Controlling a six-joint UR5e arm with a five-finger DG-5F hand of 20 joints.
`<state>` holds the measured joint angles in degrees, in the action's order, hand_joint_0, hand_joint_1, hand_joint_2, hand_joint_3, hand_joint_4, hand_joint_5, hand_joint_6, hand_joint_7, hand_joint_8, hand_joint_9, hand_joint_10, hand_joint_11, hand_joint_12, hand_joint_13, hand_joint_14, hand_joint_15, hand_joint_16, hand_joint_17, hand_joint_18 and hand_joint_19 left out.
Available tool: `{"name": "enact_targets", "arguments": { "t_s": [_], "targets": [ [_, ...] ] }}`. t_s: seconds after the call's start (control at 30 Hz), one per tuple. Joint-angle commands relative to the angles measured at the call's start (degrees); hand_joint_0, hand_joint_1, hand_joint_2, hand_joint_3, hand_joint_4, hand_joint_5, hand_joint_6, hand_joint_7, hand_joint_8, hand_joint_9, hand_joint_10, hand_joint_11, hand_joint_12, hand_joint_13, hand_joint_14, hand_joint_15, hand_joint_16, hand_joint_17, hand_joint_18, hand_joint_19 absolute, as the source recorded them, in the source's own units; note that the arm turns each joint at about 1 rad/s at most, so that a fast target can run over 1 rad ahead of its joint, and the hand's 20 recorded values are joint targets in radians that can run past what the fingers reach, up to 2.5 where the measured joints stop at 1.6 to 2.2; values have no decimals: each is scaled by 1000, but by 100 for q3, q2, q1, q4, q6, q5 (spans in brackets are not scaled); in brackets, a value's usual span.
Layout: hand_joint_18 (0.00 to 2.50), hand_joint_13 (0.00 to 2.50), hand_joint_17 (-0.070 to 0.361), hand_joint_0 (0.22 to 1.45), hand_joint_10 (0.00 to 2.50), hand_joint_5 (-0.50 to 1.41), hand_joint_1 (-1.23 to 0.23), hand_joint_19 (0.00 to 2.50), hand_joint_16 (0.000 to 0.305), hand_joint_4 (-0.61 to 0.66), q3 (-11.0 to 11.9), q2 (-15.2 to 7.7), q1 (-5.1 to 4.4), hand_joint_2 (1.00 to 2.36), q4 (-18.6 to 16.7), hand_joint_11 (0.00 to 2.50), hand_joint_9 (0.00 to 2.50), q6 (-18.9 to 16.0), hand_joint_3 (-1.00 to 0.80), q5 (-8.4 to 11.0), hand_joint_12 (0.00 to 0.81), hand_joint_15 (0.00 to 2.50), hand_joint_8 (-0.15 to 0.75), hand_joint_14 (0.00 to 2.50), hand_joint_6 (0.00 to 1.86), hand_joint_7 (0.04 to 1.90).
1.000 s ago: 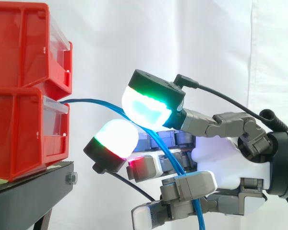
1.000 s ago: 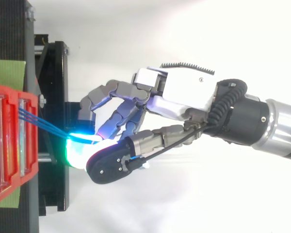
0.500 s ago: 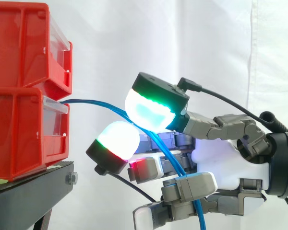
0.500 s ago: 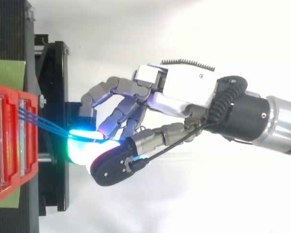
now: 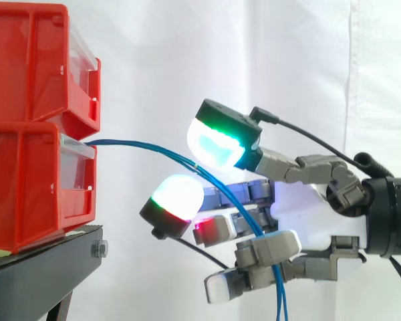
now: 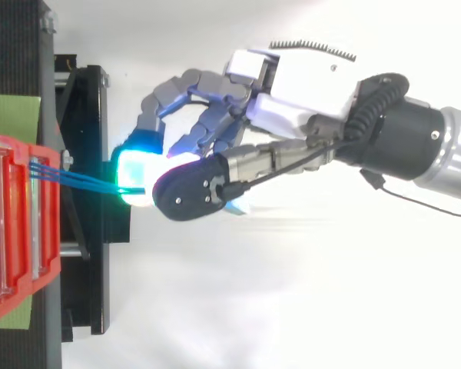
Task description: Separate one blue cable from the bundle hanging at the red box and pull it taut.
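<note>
Before a white curtain [image 5: 307, 53], red bins [image 5: 33, 180] sit on a black stand [image 5: 47, 267]. Blue cables [image 5: 140, 145] leave the lower bin's front, arc right and drop through the robot hand [image 5: 301, 208]. Its fingers [image 5: 267, 246] are curled loosely round the whole bundle. The green pad [image 5: 219, 146] touches the top strand; the white pad [image 5: 179, 195] sits just below, apart from them. No single cable looks isolated yet. Pulling now would likely drag all strands together. With so loose a hold they could slide through and end up slack, or a hard tug could yank them from the bin.
</note>
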<state>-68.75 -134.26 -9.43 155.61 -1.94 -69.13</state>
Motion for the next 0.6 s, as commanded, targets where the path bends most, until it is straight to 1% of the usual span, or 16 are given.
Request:
{"name": "enact_targets", "arguments": {
  "t_s": [0.0, 0.1, 0.3, 0.43, 0.47, 0.5, 0.57],
  "targets": [
    [802, 1495, 113, 576, 16, -234, -596, 657, 50, 104, -7, 93, 47, 1000, 137, 1255, 1099, 80, -500, -31, 288, 1396, 289, 12, 899, 842],
    [804, 1496, 112, 591, 16, -235, -603, 652, 50, 102, 2, 111, 47, 1000, 207, 1275, 1107, 150, -500, -22, 282, 1398, 288, 15, 901, 854],
    [810, 1506, 113, 595, 16, -234, -611, 640, 50, 97, 2, 111, -6, 1000, 216, 1285, 1120, 167, -500, -22, 284, 1410, 283, 13, 905, 852],
    [815, 1518, 111, 637, 17, -231, -617, 648, 50, 80, -7, 120, -15, 1000, 216, 1306, 1139, 167, -500, -22, 279, 1413, 278, 12, 914, 859],
    [815, 1525, 111, 647, 14, -231, -620, 651, 49, 76, 2, 111, -6, 1001, 216, 1319, 1146, 167, -492, -22, 277, 1418, 271, 12, 917, 864],
    [819, 1527, 111, 656, 14, -231, -628, 649, 50, 60, 2, 111, -6, 1007, 216, 1324, 1147, 167, -435, -22, 278, 1417, 276, 12, 922, 893],
    [821, 1526, 112, 659, 14, -231, -638, 655, 50, 49, 2, 111, -23, 1011, 216, 1326, 1149, 185, -391, -13, 276, 1437, 269, 12, 932, 889]
  ]
}}
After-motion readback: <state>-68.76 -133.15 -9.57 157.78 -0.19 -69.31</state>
